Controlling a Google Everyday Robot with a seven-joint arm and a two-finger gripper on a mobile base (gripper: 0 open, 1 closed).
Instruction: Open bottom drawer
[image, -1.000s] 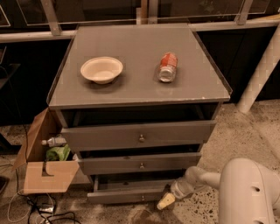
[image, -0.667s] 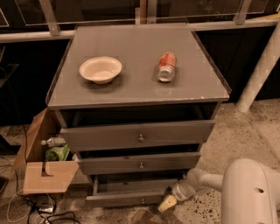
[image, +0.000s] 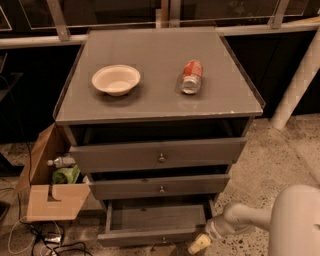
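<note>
The grey cabinet has three drawers. The bottom drawer (image: 155, 222) is pulled out, showing its shallow grey interior; its slim front panel (image: 150, 236) sits at the lower edge of the view, knob barely showing. The middle drawer (image: 160, 187) and the top drawer (image: 157, 156) stand slightly out, each with a small brass knob. My gripper (image: 199, 244) is at the right end of the bottom drawer's front, low near the floor, with the white arm (image: 250, 217) coming in from the right.
On the cabinet top (image: 160, 95) lie a cream bowl (image: 116, 79) and a tipped red can (image: 191, 76). An open cardboard box (image: 50, 187) with a bottle and green item stands left. Cables (image: 47, 242) lie on the floor. A white post (image: 300, 80) stands right.
The bottom drawer has come out further toward the camera. My gripper has moved toward the front with it.
</note>
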